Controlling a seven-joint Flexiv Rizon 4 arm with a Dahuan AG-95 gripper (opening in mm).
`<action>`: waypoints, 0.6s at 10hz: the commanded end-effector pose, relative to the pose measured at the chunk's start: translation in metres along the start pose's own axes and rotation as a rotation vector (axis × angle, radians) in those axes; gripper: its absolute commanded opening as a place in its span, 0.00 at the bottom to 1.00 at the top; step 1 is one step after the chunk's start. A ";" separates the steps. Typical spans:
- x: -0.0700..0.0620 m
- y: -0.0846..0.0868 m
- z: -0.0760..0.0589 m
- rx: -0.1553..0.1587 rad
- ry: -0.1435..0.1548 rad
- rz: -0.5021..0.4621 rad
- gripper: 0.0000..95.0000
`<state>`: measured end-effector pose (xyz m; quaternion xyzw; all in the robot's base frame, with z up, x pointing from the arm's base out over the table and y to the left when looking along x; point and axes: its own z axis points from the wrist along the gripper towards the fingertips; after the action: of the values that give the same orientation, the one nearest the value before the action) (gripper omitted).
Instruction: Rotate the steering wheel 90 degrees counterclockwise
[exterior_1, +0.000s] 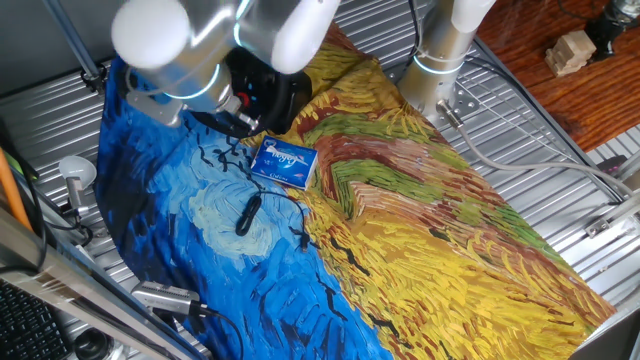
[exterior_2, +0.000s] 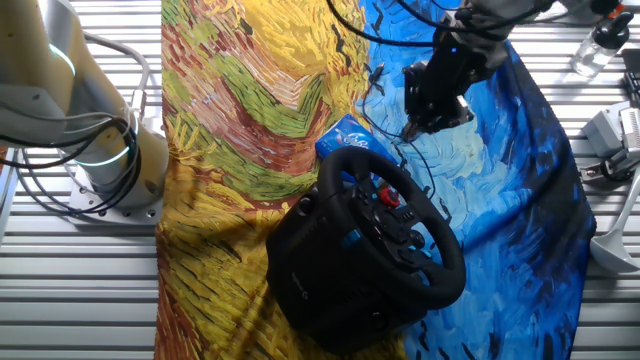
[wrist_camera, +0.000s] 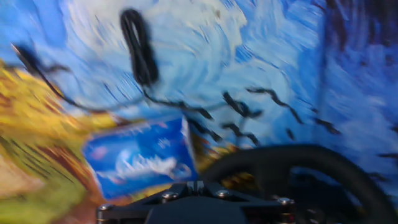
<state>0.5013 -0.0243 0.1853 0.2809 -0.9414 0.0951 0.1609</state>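
The end effector (exterior_2: 418, 128) hovers above the cloth beside the steering wheel (exterior_2: 395, 230). Its jaws are closed. A blue packet (exterior_1: 284, 161) lies nearby.

painted cloth (exterior_2: 250, 100) on table, steering wheel (exterior_2: 400, 235), blue packet (exterior_1: 284, 161), cable (exterior_1: 247, 214)

The wheel (exterior_2: 395, 235) is sitting on the cloth (exterior_2: 250, 90) covering the counter (exterior_2: 60, 290), with the packet (exterior_2: 343, 135) lying just beside its rim, the cable (exterior_1: 247, 214) lying on the cloth beyond the packet, and the end effector (exterior_2: 432, 112) hanging over the cloth near the wheel.
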 end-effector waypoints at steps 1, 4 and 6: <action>0.025 -0.026 -0.001 0.030 0.015 -0.055 0.00; 0.045 -0.054 -0.001 0.018 0.031 -0.135 0.00; 0.063 -0.081 -0.010 0.011 0.043 -0.237 0.00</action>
<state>0.4983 -0.1080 0.2177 0.3683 -0.9066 0.0905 0.1848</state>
